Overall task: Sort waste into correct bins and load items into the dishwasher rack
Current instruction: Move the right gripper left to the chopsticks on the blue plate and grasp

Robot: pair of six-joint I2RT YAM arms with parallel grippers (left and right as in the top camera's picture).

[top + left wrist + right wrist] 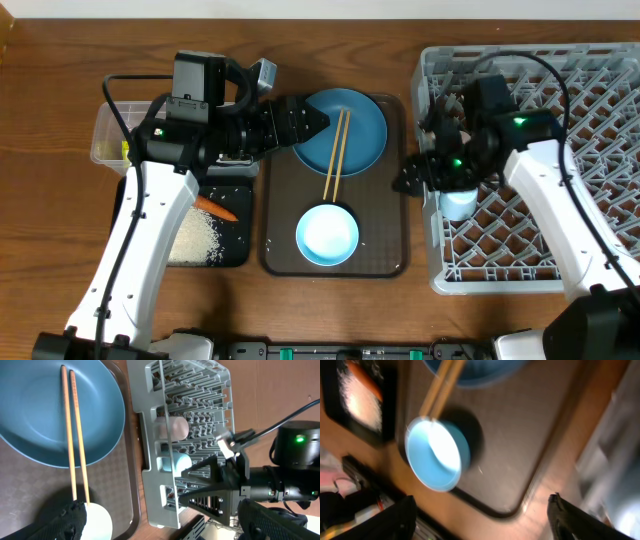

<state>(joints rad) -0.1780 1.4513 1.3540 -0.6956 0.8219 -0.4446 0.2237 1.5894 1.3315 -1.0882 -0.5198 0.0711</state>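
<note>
Wooden tabletop [40, 250], dark brown tray [385, 230] at centre, grey rack [600, 100] at right. Only the overhead view took in the clear container [108, 150] at far left. Beside it sat the black tray [238, 245], holding the carrot [215, 208] and rice [195, 238]. The left wrist view alone showed the pink cup [172, 427], next to the light blue cup [175, 462] among the rack's pegs; overhead, the right arm [550, 200] covered it. Chopsticks [335, 155] lay across the blue plate [365, 130], ends reaching the bowl [327, 235]. Left pincer [318, 120] hung wide and empty over the plate's rim. Right wrist view was blurred; right pincer [480, 510] was spread wide, nothing between its fingers [385, 520].
</note>
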